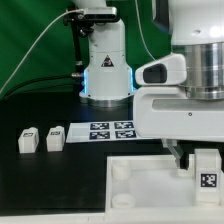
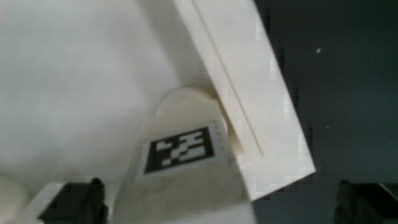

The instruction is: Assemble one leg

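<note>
A: Entry for the exterior view. We see the arm low over the white tabletop [image 1: 150, 180], which lies on the dark surface [image 1: 50, 180] toward the exterior view's right. One leg [image 1: 207, 172] stands upright at the tabletop's right side, its square black-and-white tag facing the camera.

B: Agreed. We note the claw [image 1: 192, 158] coming down just beside that leg. Its dark fingers [image 1: 178, 155] show only partly under the white arm body.

A: Claw state? We cannot tell from this view whether the fingers touch the leg.

B: The wrist view helps little. We see two dark fingertips [image 2: 75, 200] at the frame edge, spread well apart, and the tagged leg [image 2: 187, 170] lying between them. The pads do not visibly press on it, so we record the claw as apart, with the leg between the fingers.

A: We also log the long white edge of the tabletop [image 2: 240, 90] running diagonally beside the leg in the wrist view, touching or nearly so; the blur keeps us from saying which.

B: Other items: two more legs [image 1: 40, 138] lie in a row on the surface at the exterior view's left, well apart from the tabletop. The marker board [image 1: 110, 131] lies just beside them, near the arm's base [image 1: 105, 75]
</note>
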Motion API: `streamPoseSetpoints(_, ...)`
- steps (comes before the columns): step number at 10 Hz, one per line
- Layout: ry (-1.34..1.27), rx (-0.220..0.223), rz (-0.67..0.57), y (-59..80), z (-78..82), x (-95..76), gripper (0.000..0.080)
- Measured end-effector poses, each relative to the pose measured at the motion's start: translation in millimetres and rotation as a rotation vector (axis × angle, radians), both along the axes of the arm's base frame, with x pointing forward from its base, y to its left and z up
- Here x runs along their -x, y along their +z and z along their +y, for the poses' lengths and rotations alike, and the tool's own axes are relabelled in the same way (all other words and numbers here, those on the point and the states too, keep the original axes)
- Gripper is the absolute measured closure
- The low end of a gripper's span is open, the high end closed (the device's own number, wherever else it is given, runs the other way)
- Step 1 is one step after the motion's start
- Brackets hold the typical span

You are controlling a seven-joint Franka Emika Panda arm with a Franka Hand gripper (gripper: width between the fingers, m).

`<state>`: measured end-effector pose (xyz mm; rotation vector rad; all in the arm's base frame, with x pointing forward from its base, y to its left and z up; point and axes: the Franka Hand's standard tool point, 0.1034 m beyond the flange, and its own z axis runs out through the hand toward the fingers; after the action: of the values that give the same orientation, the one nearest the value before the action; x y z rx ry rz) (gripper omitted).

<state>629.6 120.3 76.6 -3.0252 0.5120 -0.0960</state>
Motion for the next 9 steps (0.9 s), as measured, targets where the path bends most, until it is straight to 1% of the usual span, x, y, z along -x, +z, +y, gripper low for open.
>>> streamPoseSetpoints(1, 0.101, 0.013, -0.02, 1.4, -5.5, -3.4, 0.015)
streamPoseSetpoints(2, 0.086, 0.014, -0.032, 0.8, -11.1, -5.3, 0.015)
streamPoseSetpoints(3, 0.051, 0.012, -0.029, 0.5, -9.7, -4.7, 0.0179)
streamPoseSetpoints(4, 0.006, 0.006, -0.026, 0.4, -9.7, -4.7, 0.0179)
streamPoseSetpoints(5, -0.076, -0.001, -0.021, -0.1, -9.6, -4.5, 0.0379)
streamPoseSetpoints(6, -0.154, -0.009, -0.015, -0.7, -9.5, -4.0, 0.0379)
streamPoseSetpoints(7, -0.262, -0.018, -0.006, -1.1, -11.3, -3.6, 0.0504)
streamPoseSetpoints(8, -0.347, -0.025, 0.001, -1.5, -12.0, -3.1, 0.0504)
streamPoseSetpoints(9, -0.494, -0.035, 0.014, -1.9, -13.5, -2.5, 0.0504)
